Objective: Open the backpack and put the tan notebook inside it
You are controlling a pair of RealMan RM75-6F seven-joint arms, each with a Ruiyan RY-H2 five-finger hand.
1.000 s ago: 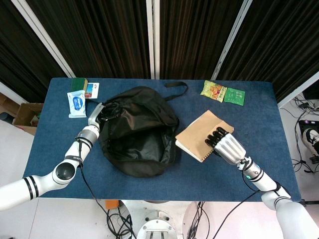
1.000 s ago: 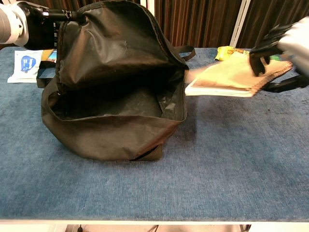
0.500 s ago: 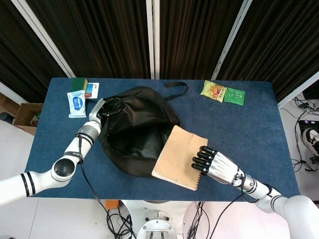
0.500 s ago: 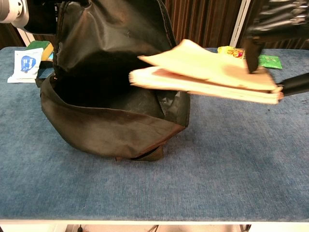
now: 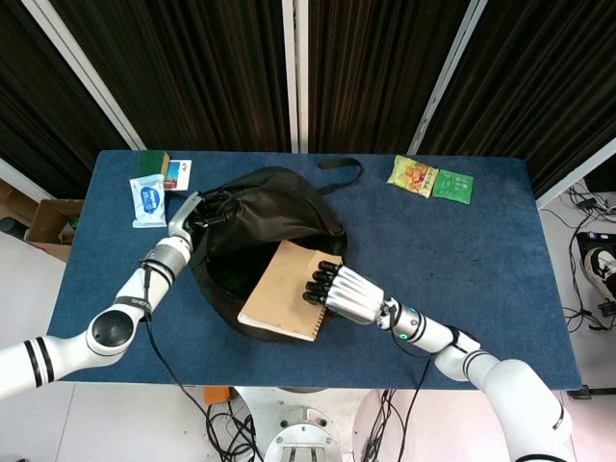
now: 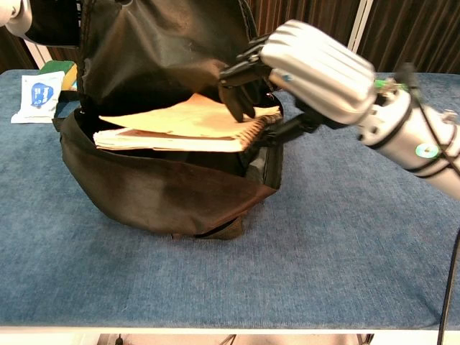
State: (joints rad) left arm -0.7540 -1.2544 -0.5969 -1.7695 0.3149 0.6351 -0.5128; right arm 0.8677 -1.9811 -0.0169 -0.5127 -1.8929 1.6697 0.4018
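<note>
The black backpack (image 5: pixel 260 236) (image 6: pixel 165 194) stands on the blue table with its mouth wide open toward me. My left hand (image 5: pixel 190 214) (image 6: pixel 13 13) grips the upper flap at the bag's left side and holds it lifted. My right hand (image 5: pixel 339 292) (image 6: pixel 305 68) grips the tan spiral notebook (image 5: pixel 282 291) (image 6: pixel 183 126) by its bound edge. The notebook lies flat over the opening, and in the chest view its far end reaches inside the bag.
A white wipes pack (image 5: pixel 148 200) (image 6: pixel 37 95), a green item (image 5: pixel 152 163) and a small card (image 5: pixel 178 173) lie at the back left. Two snack packets (image 5: pixel 412 175) (image 5: pixel 452 186) lie at the back right. A bag strap (image 5: pixel 339 166) trails behind the backpack.
My right hand has carried the notebook leftward from the table's right side to over and into the bag's opening. My left hand has kept the flap raised.
</note>
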